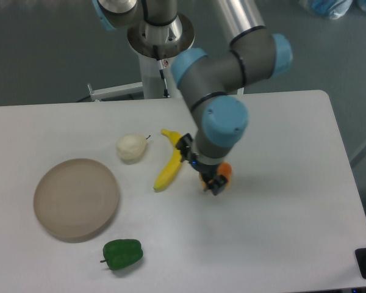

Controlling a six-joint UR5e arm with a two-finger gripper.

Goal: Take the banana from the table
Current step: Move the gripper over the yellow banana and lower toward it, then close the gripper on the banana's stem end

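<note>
The yellow banana (168,163) lies on the white table (274,232) near its middle, with its stem tip toward the back. My gripper (200,165) hangs just right of the banana, pointing down, with its jaws apart and nothing held between them. One finger (184,146) is close beside the banana's upper part. The other finger (215,184) is to the front right. A round orange fruit (225,172) is partly hidden under the gripper.
A pale cream pear (131,148) sits left of the banana. A round beige plate (76,198) lies at the left. A green bell pepper (123,254) is near the front edge. The arm's base stands at the back edge.
</note>
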